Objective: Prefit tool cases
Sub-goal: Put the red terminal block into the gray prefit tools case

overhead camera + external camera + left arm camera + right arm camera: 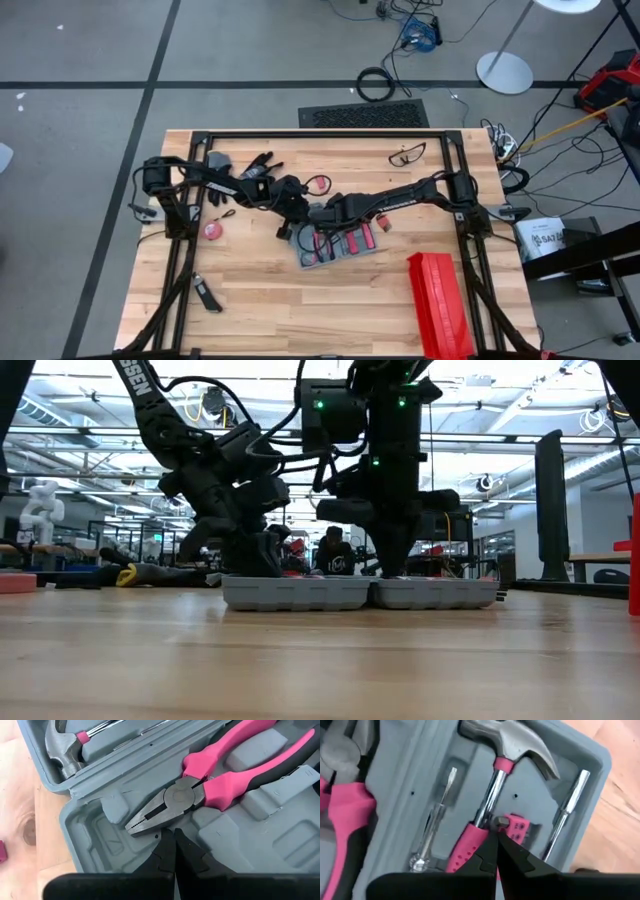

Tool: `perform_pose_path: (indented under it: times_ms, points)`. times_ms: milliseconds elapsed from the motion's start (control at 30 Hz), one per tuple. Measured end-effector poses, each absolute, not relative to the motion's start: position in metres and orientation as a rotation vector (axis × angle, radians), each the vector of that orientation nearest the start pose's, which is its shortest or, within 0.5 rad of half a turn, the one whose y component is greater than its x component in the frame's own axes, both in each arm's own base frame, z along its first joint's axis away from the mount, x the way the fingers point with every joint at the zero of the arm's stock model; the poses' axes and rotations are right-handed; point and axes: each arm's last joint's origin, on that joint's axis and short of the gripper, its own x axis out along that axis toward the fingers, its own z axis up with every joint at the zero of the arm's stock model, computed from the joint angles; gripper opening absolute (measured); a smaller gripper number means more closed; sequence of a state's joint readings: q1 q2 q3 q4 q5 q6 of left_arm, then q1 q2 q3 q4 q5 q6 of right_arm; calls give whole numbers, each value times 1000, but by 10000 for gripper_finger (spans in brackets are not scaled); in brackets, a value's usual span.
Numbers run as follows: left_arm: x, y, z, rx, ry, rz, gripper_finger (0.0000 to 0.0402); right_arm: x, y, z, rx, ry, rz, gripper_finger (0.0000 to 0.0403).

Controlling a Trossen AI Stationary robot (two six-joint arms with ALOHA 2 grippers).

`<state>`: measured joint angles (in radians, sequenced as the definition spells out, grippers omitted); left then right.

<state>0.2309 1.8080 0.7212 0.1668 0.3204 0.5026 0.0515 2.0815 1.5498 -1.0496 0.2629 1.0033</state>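
Hanging low over the open tool case, left gripper, fingers pressed tight together, nothing held. Tips down in a grey slot of the tool case, just under the nose of the pink pliers. Seen from above, left gripper at the case's upper left corner.

Hovering right beside it over the same case, right gripper, also squeezed all the way shut, nothing gripped. Tips just by the pink handle of the hammer, close to the shiny shaft. From above, right gripper at the top edge of the case.

Lying in the case next to the hammer, a thin screwdriver on one side and a silver rod on the other. Hammer head in the half beside the pliers.

Sitting flat on the wooden table, near its middle, the tool case, both grey halves spread open side by side.

Standing to the lower right of the case, well apart, a long red box. Up and left of the case, black gloves. Left of the case, a small pink round thing. Up and right of the case, clear glasses.
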Motion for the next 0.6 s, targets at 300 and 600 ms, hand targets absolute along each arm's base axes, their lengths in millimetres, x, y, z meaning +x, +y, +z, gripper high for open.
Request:
perform_pose_path:
  times_ms: [300, 600]
  points:
    - [301, 62, 95, 220, 835, -295, 0, 388, 12, 172, 524, 1299, -941, 0]
    - [300, 62, 95, 220, 836, -294, 0, 393, 2, 177, 488, 1250, -952, 0]
